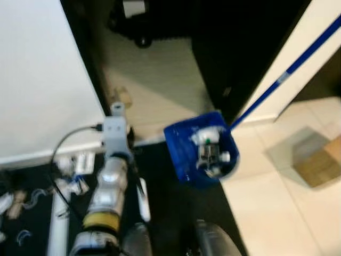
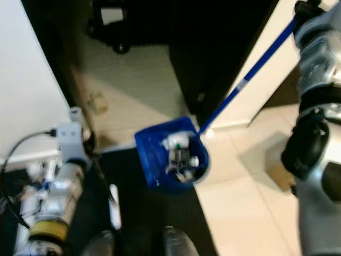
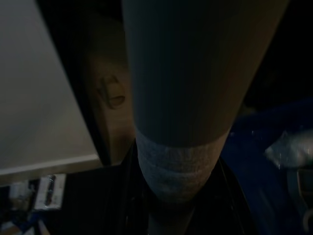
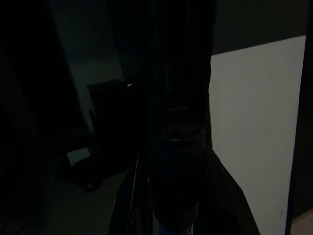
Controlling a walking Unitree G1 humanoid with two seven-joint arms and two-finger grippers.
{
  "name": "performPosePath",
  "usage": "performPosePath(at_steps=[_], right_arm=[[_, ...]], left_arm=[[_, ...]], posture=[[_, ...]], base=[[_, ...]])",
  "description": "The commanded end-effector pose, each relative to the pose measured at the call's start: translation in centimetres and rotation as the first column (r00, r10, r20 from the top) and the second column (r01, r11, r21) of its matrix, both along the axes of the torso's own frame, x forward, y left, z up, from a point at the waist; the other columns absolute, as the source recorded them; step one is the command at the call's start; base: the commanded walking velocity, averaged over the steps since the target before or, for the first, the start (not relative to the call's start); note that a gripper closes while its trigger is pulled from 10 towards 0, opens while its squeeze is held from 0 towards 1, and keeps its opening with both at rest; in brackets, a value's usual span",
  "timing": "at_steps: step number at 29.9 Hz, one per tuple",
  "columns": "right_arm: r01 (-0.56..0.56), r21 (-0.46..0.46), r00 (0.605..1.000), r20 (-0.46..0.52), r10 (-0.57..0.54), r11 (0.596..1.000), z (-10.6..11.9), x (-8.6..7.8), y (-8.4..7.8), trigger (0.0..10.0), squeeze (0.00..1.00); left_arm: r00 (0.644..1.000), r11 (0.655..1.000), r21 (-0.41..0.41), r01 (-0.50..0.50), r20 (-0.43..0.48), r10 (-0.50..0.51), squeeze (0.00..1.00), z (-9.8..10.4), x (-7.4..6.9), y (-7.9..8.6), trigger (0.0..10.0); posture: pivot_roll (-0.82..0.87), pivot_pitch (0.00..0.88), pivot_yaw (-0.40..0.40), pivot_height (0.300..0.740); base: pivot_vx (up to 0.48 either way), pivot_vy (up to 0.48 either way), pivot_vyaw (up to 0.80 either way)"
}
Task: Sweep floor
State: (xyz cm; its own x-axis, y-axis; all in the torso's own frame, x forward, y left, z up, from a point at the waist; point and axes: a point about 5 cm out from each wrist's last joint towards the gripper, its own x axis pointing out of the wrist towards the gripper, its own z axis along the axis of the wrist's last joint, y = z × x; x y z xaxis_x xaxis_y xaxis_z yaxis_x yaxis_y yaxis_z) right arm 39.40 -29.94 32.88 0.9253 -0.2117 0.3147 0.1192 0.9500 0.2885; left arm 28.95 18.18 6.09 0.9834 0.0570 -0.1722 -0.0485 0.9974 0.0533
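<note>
A blue dustpan (image 1: pixel 200 149) hangs tilted over the edge of a dark mat, with white and clear litter (image 1: pixel 210 146) inside it. Its long blue handle (image 1: pixel 287 69) runs up to the right into my right gripper (image 2: pixel 305 9), which is shut on it; the right wrist view shows the handle (image 4: pixel 176 147) between the dark fingers. My left arm (image 1: pixel 109 181) reaches forward at the lower left. In the left wrist view my left gripper (image 3: pixel 178 200) is shut around a thick grey broom handle (image 3: pixel 195 88). A thin black and white stick (image 1: pixel 141 197) slants down beside that arm.
A white panel (image 1: pixel 37 80) stands at the left and a dark doorway (image 1: pixel 240 48) ahead. Several bits of litter (image 1: pixel 74 165) lie on the dark mat (image 1: pixel 170 213) at the lower left. A cardboard piece (image 1: pixel 318 160) rests on pale tiles at the right. A black wheeled object (image 1: pixel 136 21) sits far back.
</note>
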Motion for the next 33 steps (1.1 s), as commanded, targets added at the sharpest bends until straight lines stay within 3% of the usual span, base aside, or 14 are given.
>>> performPosePath(at_steps=[1,10,14,20,33], right_arm=[[0.046,0.004,0.997,0.058,-0.046,0.999,1.0,-0.6,-0.9,10.0,0.00],[0.156,-0.080,0.987,0.051,-0.152,0.985,-0.1,-0.7,-1.0,10.0,0.00],[0.209,-0.103,0.978,0.036,-0.206,0.972,-1.2,-0.5,-0.7,10.0,0.00],[0.225,-0.092,0.974,0.040,-0.222,0.970,-1.8,-0.5,-0.3,10.0,0.00],[0.263,-0.061,0.963,0.075,-0.259,0.963,-1.4,-0.5,-0.1,10.0,0.00]], left_arm=[[1.000,1.000,0.000,0.010,0.007,-0.010,0.00,0.0,0.0,-0.4,10.0],[1.000,1.000,0.015,-0.012,0.001,0.012,0.00,-0.1,0.0,-0.1,10.0],[0.997,0.997,0.020,-0.080,0.003,0.080,0.00,-0.1,0.0,0.6,10.0],[0.996,0.996,0.020,-0.088,-0.019,0.088,0.00,-0.3,0.0,0.9,10.0],[0.995,0.995,0.027,-0.096,-0.021,0.096,0.00,-0.3,0.0,1.1,10.0]], posture=[[0.02,0.035,-0.092,0.740],[0.02,0.037,-0.090,0.740],[0.02,0.041,-0.091,0.740],[0.02,0.041,-0.091,0.740],[0.03,0.026,-0.097,0.740]], base=[[0.000,-0.480,0.00],[0.000,-0.480,0.00],[0.000,0.000,0.00],[0.000,0.000,0.00],[0.000,0.441,0.00]])
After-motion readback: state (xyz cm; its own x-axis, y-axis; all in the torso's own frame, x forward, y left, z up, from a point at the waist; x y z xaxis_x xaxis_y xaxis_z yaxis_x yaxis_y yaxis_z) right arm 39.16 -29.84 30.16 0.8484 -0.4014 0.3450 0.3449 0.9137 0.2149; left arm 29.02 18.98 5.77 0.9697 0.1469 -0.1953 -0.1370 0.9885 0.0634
